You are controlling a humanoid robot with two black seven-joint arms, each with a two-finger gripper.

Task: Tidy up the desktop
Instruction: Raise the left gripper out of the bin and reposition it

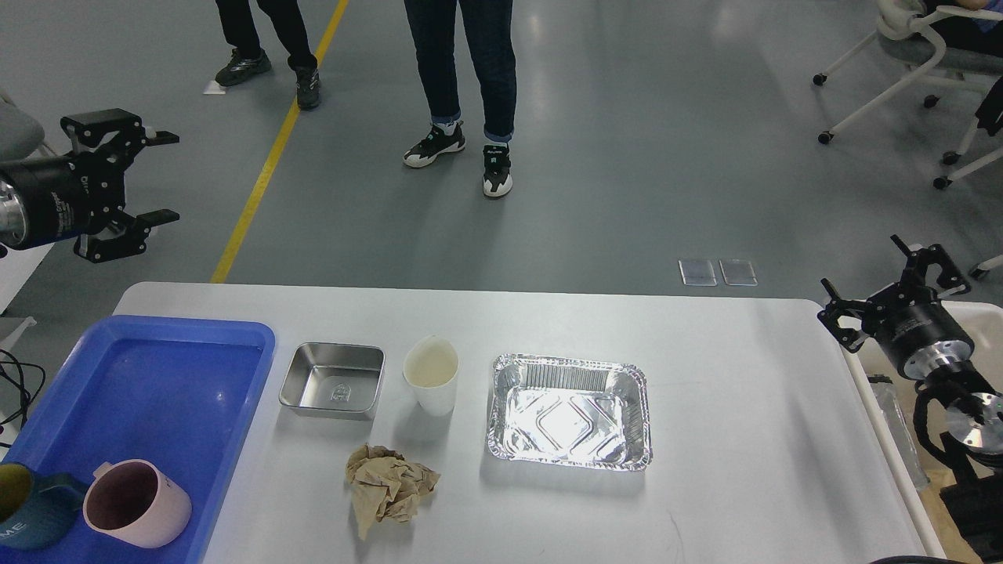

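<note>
The white desktop [744,407] fills the lower view. On it stand a small steel tray [333,380], a white paper cup [432,374], an empty foil tray [570,411] and a crumpled brown paper wad [388,486]. A blue plastic tray [168,368] at the left holds a pink mug [137,504] and a teal mug [31,517]. My left gripper [161,176] is open and empty, raised beyond the table's far left corner. My right gripper [870,286] is open and empty above the table's right edge.
A cream-white bin [979,313] sits off the table's right edge under my right arm. Two people's legs [462,78] stand on the grey floor behind the table. Wheeled chairs [925,70] are at the far right. Cables [16,384] hang at the left.
</note>
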